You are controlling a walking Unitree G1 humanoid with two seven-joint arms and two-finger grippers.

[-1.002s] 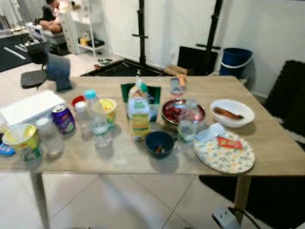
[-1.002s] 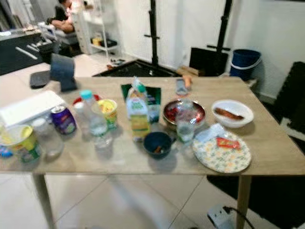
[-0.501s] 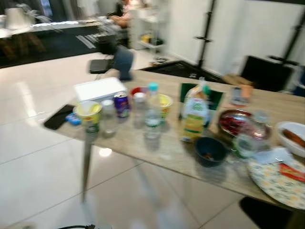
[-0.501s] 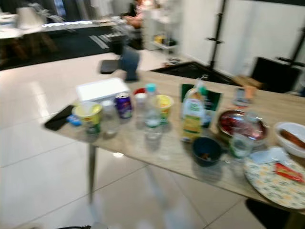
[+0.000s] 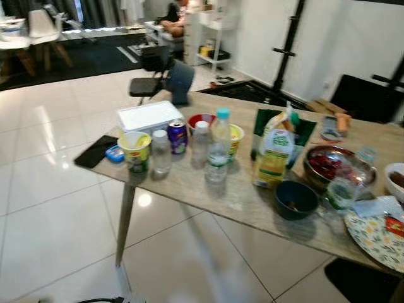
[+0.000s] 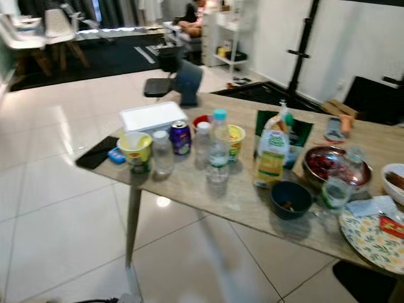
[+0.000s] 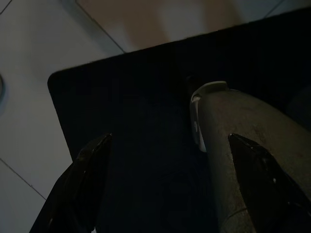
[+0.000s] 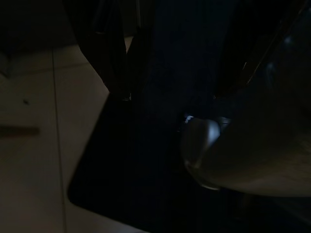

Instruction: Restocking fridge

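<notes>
A wooden table (image 5: 189,189) holds food and drink. A clear water bottle with a blue cap (image 5: 218,148) stands by a purple can (image 5: 177,137), a small clear bottle (image 5: 161,151) and a yellow noodle cup (image 5: 136,151). A yellow-green carton (image 5: 273,158) stands mid-table before a dark green packet (image 5: 304,129). Near the right are a dark blue bowl (image 5: 295,199), a metal bowl of red food (image 5: 334,165) and a floral plate (image 5: 377,232). My left gripper (image 7: 170,179) hangs open over dark floor; my right gripper (image 8: 180,73) hangs open in shade.
A white lidded box (image 5: 150,116) and a black phone (image 5: 96,150) lie at the table's left end. A dark chair (image 5: 148,85) stands behind it. A person (image 5: 173,16) sits far back. Shiny white tiles (image 5: 57,208) spread to the left.
The camera has swung and shifted left, so the table now sits further right in view and more floor shows. Nothing on the table has moved.
</notes>
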